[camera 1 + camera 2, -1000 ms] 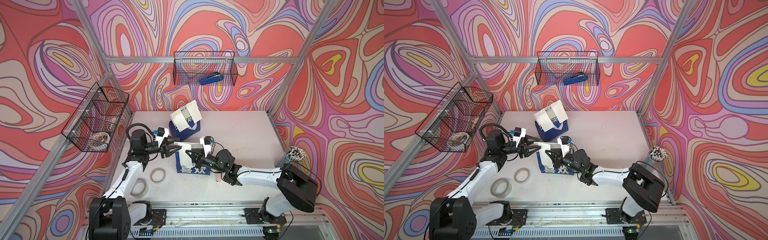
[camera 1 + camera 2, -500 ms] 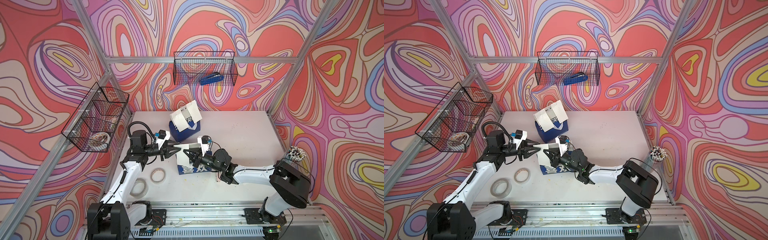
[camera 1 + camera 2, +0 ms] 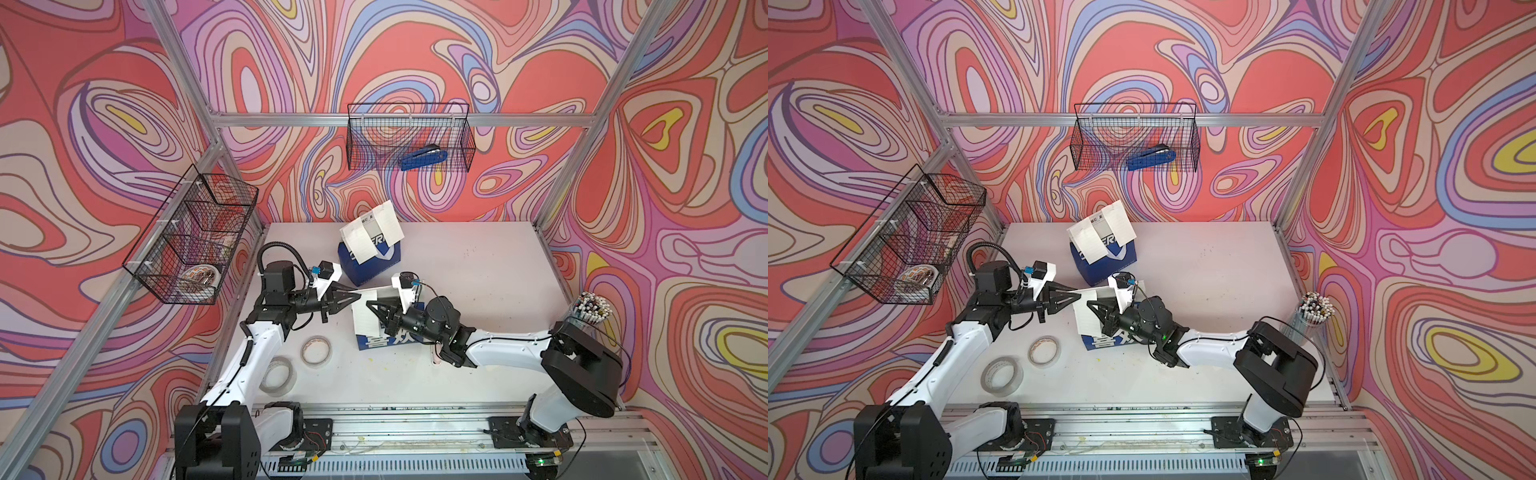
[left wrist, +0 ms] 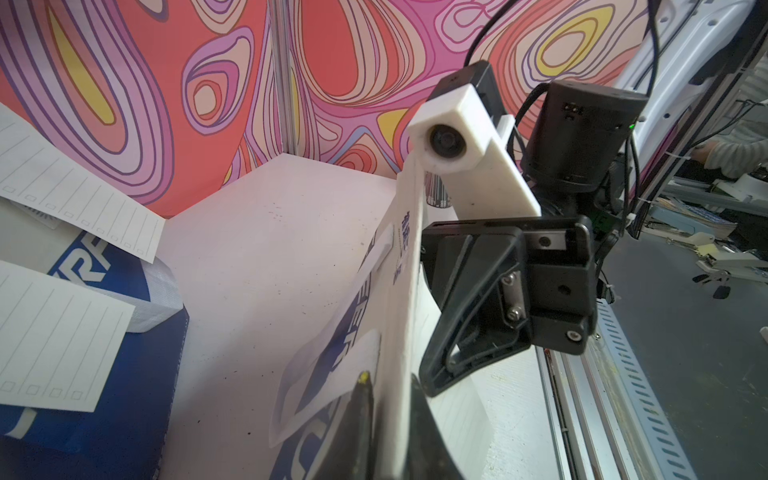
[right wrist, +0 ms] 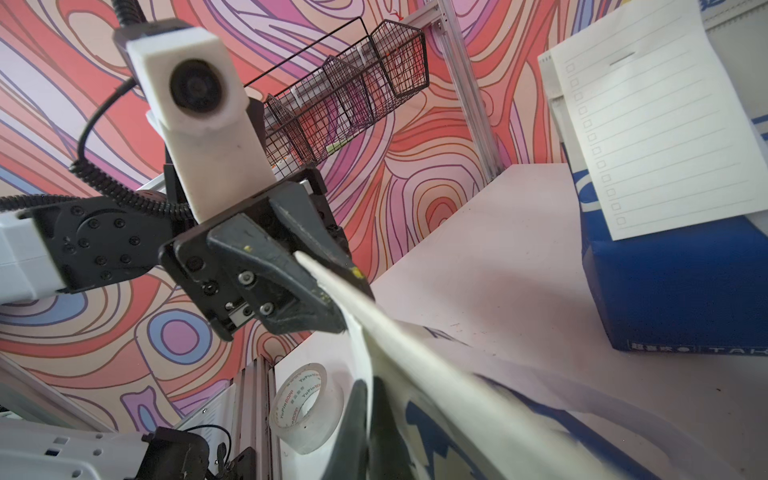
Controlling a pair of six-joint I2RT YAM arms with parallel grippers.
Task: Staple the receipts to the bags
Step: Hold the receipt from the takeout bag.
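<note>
Receipts, thin white lined paper slips: one [image 3: 365, 322] hangs down the front face of the near bag [image 3: 386, 341], a blue-and-white paper bag with large white Chinese characters, standing mid-worktop [image 3: 478, 266]. Two more slips [image 3: 360, 245] lie over the top of the far bag [image 3: 374, 268], a blue-and-white paper bag with Latin lettering, just behind it.

Fingers. I have the left fingers [image 3: 353, 297] closed together on one end of the near bag's flattened top edge. The right fingers [image 3: 372, 308] are closed on the same edge just beside them. Both wrist views confirm the pinch. Whether the slip's top margin sits inside either pinch, I cannot tell.

Governing relation. The top edge is the long axis; it runs from the left fingers toward the right fingers, across the worktop. The blue stapler [image 3: 424, 160] lies in the black wire basket [image 3: 365, 137] on the back wall, well apart from and above both arms. I judge the right arm the nearer one. One pinch must let go before I can fetch it.

Obstructions. The far bag stands between the near bag and the back wall, under the likely reach path. Two clear tape rolls [image 3: 316, 351] lie near the left arm, and a cup of pens [image 3: 590, 309] stands at the right edge. I judge neither to be in the way.
</note>
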